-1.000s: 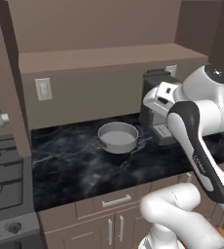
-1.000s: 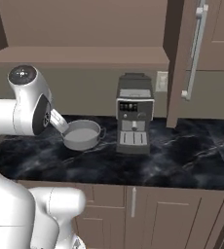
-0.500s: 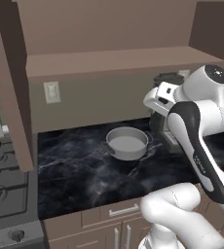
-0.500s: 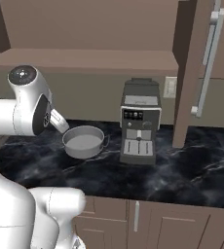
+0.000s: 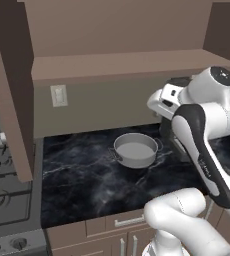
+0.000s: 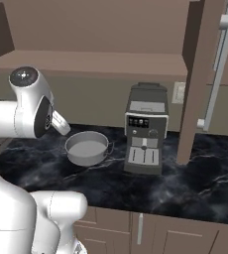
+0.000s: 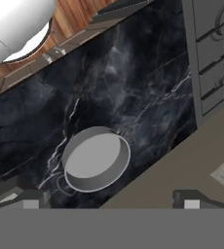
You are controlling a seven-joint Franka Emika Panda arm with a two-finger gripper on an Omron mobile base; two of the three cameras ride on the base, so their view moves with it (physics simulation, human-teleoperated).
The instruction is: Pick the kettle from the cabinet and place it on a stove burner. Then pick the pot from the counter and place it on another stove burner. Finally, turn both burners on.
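The wide grey pot (image 5: pixel 135 150) (image 6: pixel 87 148) stands on the black veined counter (image 5: pixel 82 180) (image 6: pixel 185 183), below the brown cabinet's bare shelf board (image 5: pixel 122 65). In the hand view the pot (image 7: pixel 97 158) lies just above and between my fingertips. My gripper (image 7: pixel 109 200) is open, holds nothing and hangs well above the counter. The stove burners' dark grates (image 5: pixel 2 195) (image 7: pixel 215 46) lie at the left end of the counter. The kettle is out of view.
A grey coffee machine (image 6: pixel 145 130) stands on the counter right of the pot. Open cabinet doors jut out at the left (image 5: pixel 12 100) and at the right (image 6: pixel 205 84). Round stove knobs (image 5: pixel 19 244) line the range front. Drawers (image 6: pixel 136 223) sit under the counter.
The base has driven left, so the whole scene slid right and the stove has come further into view. The arm holds its pose and the gripper stays open.
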